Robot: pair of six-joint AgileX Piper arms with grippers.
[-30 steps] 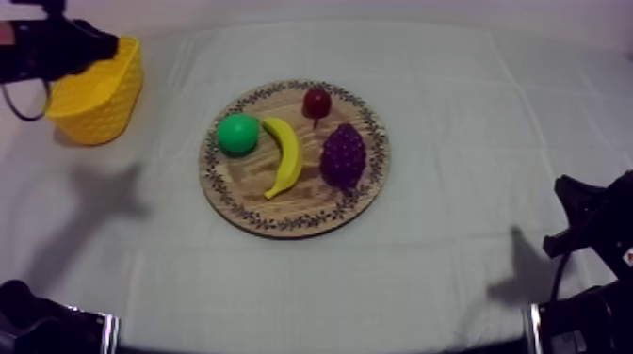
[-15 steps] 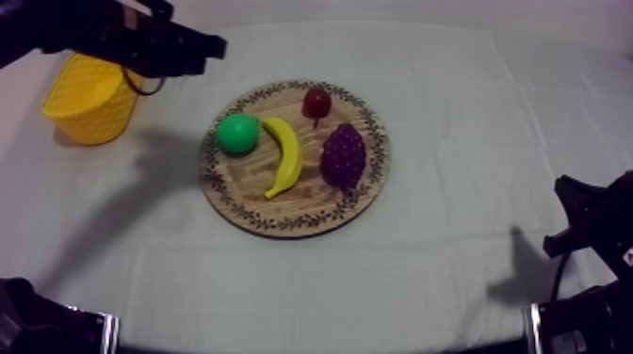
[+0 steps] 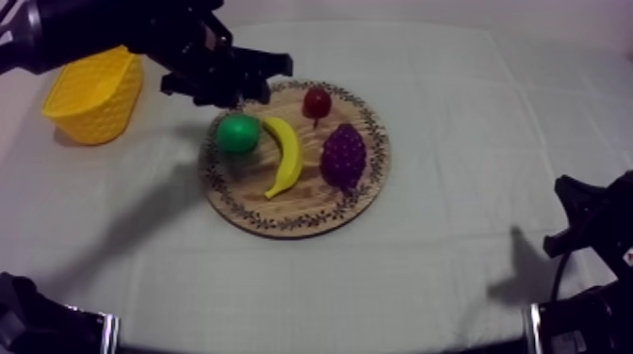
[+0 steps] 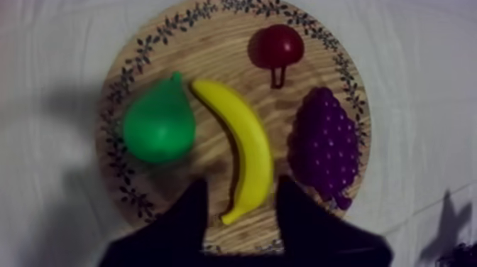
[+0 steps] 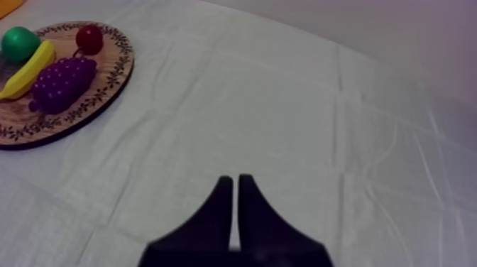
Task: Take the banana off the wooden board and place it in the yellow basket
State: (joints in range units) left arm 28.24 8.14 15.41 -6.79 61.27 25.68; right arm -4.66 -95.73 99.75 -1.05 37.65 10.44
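The yellow banana (image 3: 285, 155) lies curved in the middle of the round wooden board (image 3: 292, 226), between a green pear (image 3: 237, 134) and purple grapes (image 3: 344, 155). A small red fruit (image 3: 316, 102) sits at the board's far side. My left gripper (image 3: 264, 77) hovers over the board's far left rim. In the left wrist view its open fingers (image 4: 188, 213) straddle the lower end of the banana (image 4: 248, 142) from above, with no contact visible. The yellow basket (image 3: 92, 94) stands at the far left. My right gripper (image 5: 235, 179) is shut on nothing, over bare cloth.
The right arm (image 3: 584, 235) rests low at the table's right edge, far from the board (image 5: 71, 121). Open cloth stretches between the board and the basket and across the whole right half.
My left arm has swung from over the basket rightward to the board's far left rim. The fruit, the basket and the right arm have not moved.
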